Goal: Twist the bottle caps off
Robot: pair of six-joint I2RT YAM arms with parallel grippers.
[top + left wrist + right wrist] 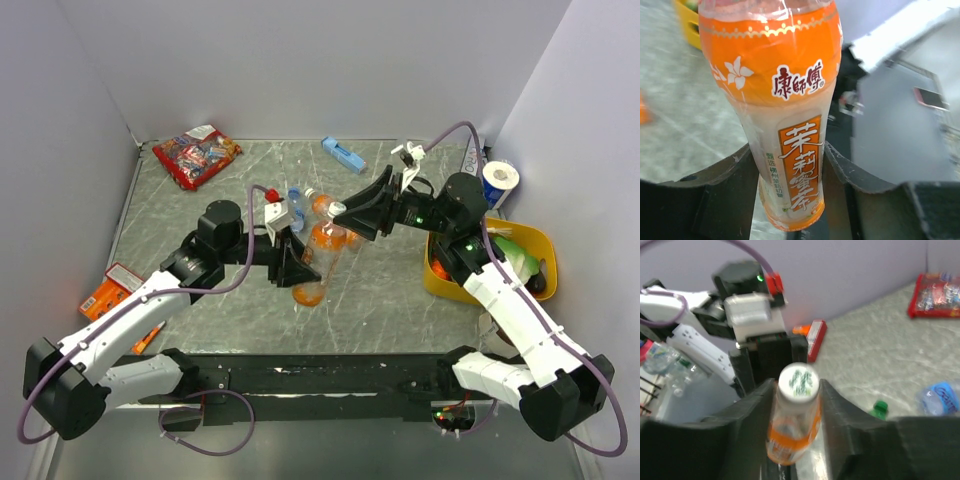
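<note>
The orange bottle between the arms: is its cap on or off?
On. The white cap sits on the orange bottle's neck between the right end effector's fingers; the left end effector grips its body.

Grey marbled tabletop [390,300] between plain pale walls [300,60].

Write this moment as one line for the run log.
left gripper: shut on orange bottle | right gripper: around white cap, grip unclear | white cap: on orange bottle

Lab bench [400,300], grey enclosure walls [300,60]
</note>
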